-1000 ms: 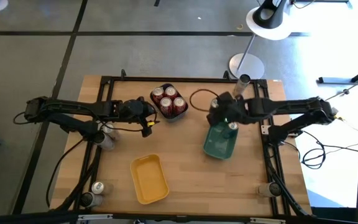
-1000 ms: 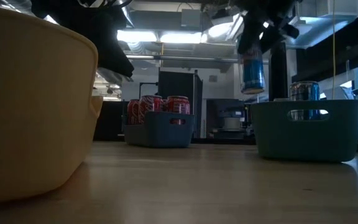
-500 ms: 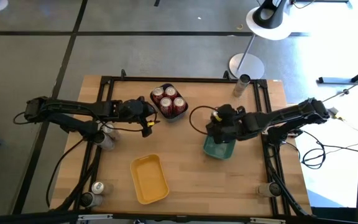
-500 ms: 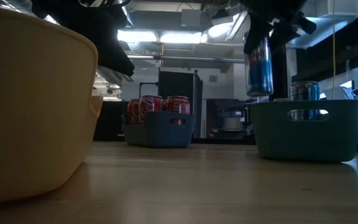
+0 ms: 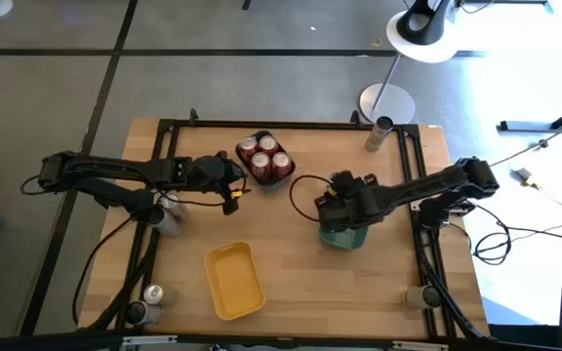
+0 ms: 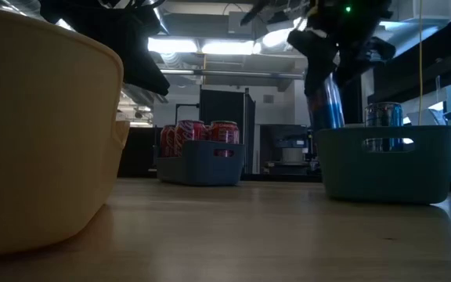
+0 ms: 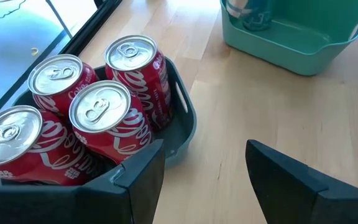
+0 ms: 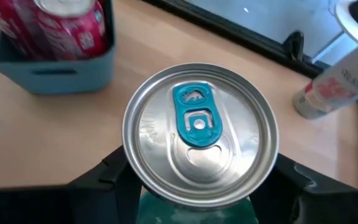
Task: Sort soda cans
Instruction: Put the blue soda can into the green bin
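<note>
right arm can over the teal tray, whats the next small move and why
Probably lower it straight down a little more, then let go. The right end effector grips a blue-tabbed can above the teal tray, where another can already stands, so it likely belongs there.

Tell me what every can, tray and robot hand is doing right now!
right gripper: shut on blue-tab can, above the teal tray
blue-tab can: held tilted
teal tray: holds one can
dark blue tray: holds four red cans
red cans: upright
yellow tray: nothing in it
left gripper: open, holding nothing
</note>
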You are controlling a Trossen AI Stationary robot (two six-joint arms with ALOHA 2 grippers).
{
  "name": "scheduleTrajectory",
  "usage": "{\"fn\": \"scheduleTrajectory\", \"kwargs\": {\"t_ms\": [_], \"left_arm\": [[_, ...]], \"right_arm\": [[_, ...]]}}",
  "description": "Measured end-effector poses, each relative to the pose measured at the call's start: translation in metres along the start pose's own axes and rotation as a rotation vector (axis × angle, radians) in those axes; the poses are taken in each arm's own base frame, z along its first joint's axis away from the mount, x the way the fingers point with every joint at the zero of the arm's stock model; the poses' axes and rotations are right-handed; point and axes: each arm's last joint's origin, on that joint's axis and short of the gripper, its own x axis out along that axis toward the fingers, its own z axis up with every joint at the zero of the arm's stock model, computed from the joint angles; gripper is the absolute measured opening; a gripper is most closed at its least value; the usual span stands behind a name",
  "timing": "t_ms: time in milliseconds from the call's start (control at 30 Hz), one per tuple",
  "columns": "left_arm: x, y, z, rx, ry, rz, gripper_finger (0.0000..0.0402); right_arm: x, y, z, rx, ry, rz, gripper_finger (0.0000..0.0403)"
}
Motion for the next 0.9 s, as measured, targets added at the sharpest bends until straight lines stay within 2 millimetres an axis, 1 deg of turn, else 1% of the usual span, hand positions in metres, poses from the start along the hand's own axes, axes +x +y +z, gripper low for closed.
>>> {"fn": "scheduleTrajectory", "kwargs": {"t_ms": [233,667,900], "left_arm": [[0.000,0.000,0.000,0.006,0.000,0.000,0.0214],[0.000,0.000,0.000,0.007,0.000,0.001,0.0214],[0.000,0.000,0.000,0.008,0.001,0.001,0.0214]], "right_arm": [[0.010,0.006,-0.010,0.015,0.031,-0.058,0.0221],[0.033,0.024,-0.030,0.058,0.043,-0.138,0.0221],[0.043,0.030,-0.039,0.023,0.050,-0.170,0.0221]]}}
